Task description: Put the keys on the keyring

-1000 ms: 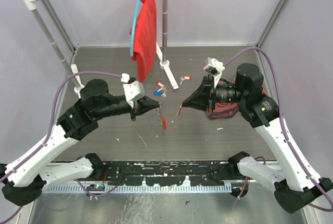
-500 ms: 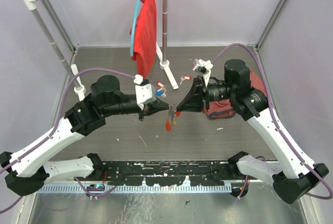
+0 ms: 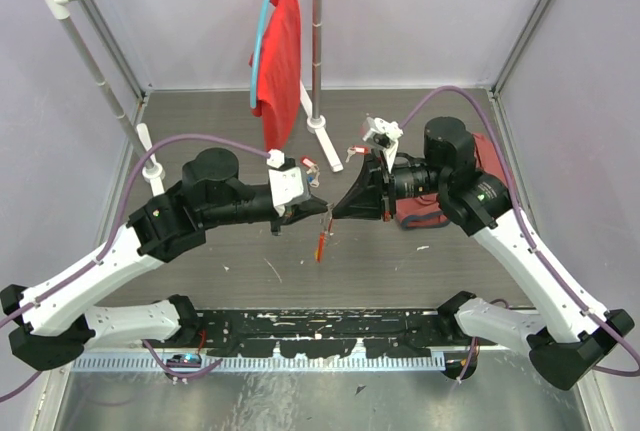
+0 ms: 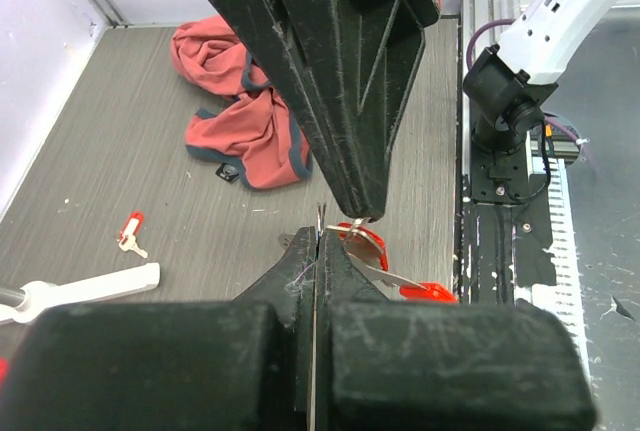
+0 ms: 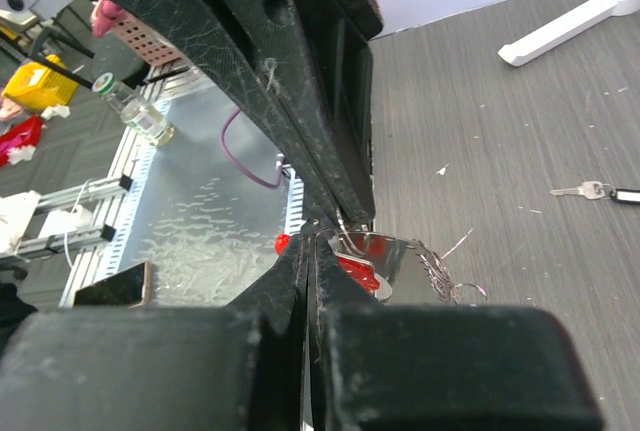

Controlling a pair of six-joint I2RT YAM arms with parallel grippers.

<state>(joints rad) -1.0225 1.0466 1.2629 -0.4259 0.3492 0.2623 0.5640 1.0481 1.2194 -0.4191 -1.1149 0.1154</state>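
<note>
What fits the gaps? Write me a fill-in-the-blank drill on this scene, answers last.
1. The red shirt hangs from a ___ hanger.
2. The keyring has a long plastic piece coloured ___.
3. The left gripper has its jaws ___.

Missing words: blue; red; shut.

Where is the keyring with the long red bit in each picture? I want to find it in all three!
Top external: the keyring dangles in the middle, over the table.
Left wrist: keyring low, just right of the middle.
Right wrist: keyring low in the middle, thin chain to its right.
Shared landmark: the left gripper and right gripper meet tip to tip right at it.
</note>
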